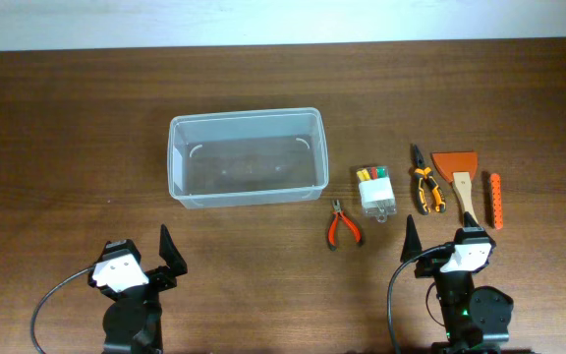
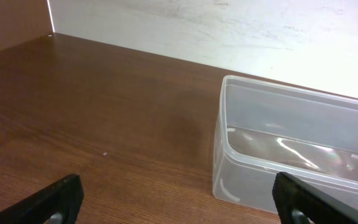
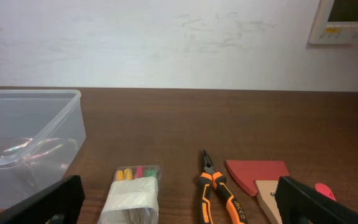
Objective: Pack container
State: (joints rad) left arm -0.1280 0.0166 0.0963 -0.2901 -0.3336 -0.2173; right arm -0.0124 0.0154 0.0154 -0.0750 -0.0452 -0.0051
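Recording the container (image 1: 247, 116) as standing on the desk (image 1: 57, 128), left of centre and toward the far edge, open side up and empty. Noting its long axis as running left to right across the desk, parallel to the far edge, with the short walls facing the two sides. Being a plain rectangle with rounded corners, pointing no particular way otherwise.

Finding five loose items lying to its right, all apart from it:
- small red-handled pliers (image 1: 342, 224), nearest the front
- a small clear box (image 1: 375, 189) with coloured pieces, near the container's right wall
- orange-and-black pliers (image 1: 424, 182)
- a scraper (image 1: 458, 172) with an orange blade and pale handle
- a slim orange tool (image 1: 496, 200), farthest right

Reporting the left gripper (image 2: 178, 202) as hovering near the front edge, short of the container's left corner, jaws standing wide and holding nothing. Reporting the right gripper (image 3: 179, 202) as waiting near the front edge, facing the box, pliers and scraper, jaws likewise spread wide and empty.

Judging the task as sitting at its very first step: choosing and reaching for an item, with nothing packed. Judging the next move as calling for the right arm, it being closest to the tools:
- going forward and down over one item
- turning the jaws across its handle and closing
- carrying it left over the container's rim

Flagging the flat tools as likely needing a low approach close to the desk.
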